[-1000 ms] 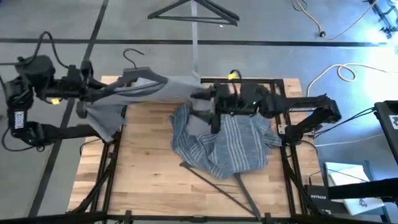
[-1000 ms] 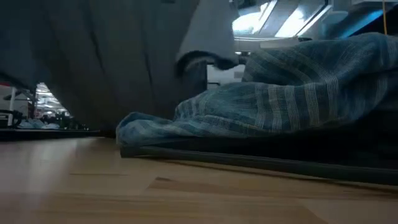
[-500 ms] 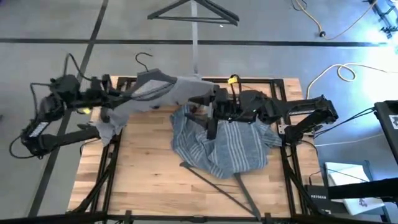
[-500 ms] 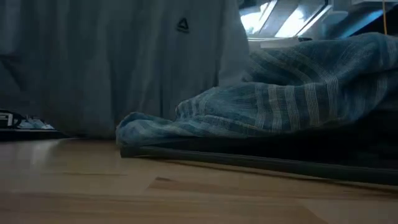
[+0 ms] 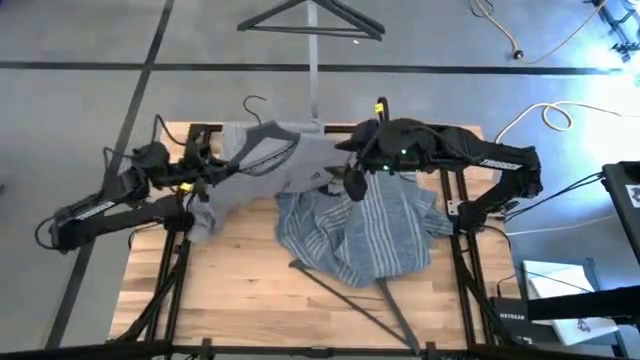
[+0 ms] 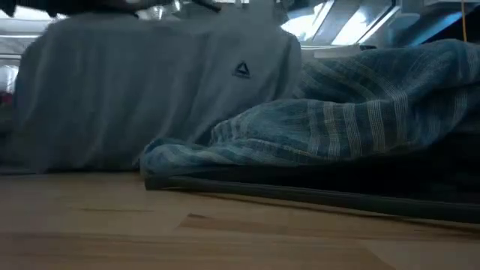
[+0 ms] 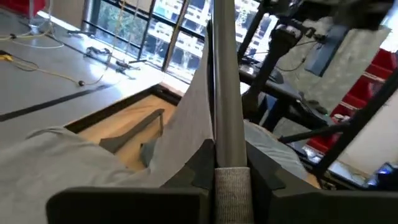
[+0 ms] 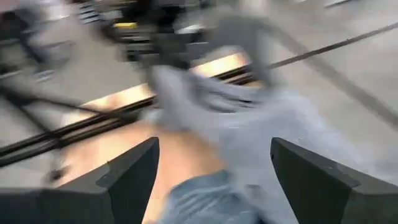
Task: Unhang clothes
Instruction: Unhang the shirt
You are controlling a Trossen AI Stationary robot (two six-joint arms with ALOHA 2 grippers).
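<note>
The plain grey T-shirt [image 5: 285, 155] hangs on a thin dark hanger [image 5: 255, 102] over the table's far edge. The low view shows its logo [image 6: 241, 70] and its hem down at the tabletop. My left gripper [image 5: 205, 168] is shut on the T-shirt's left end. My right gripper [image 5: 351, 185] hovers open at the T-shirt's right end, and its wrist view shows grey cloth ahead between wide-apart fingers [image 8: 134, 171]. The blue-grey striped shirt [image 5: 360, 230] lies crumpled on the table's middle right. My left gripper pinches the end of the hanger's arm, with a bit of the grey T-shirt's cloth [image 7: 227, 171] around it, between its two fingers, coming roughly level from the table's left. The hanger's arm runs straight away from the fingers. The rest of the shirt hangs below.
A second dark hanger [image 5: 345, 290] lies partly under the striped shirt near the front. Another hanger [image 5: 310, 18] rests on the floor beyond the far edge. Dark frame rails [image 5: 455, 250] run along the table's sides. Bare wood shows at the near left [image 5: 230, 290].
My left gripper has carried the T-shirt and its hanger from beyond the table's left edge toward the right. The shirt has come down, and the low view now shows its top edge and its logo lower and farther right. My right arm has risen and shifted right.
</note>
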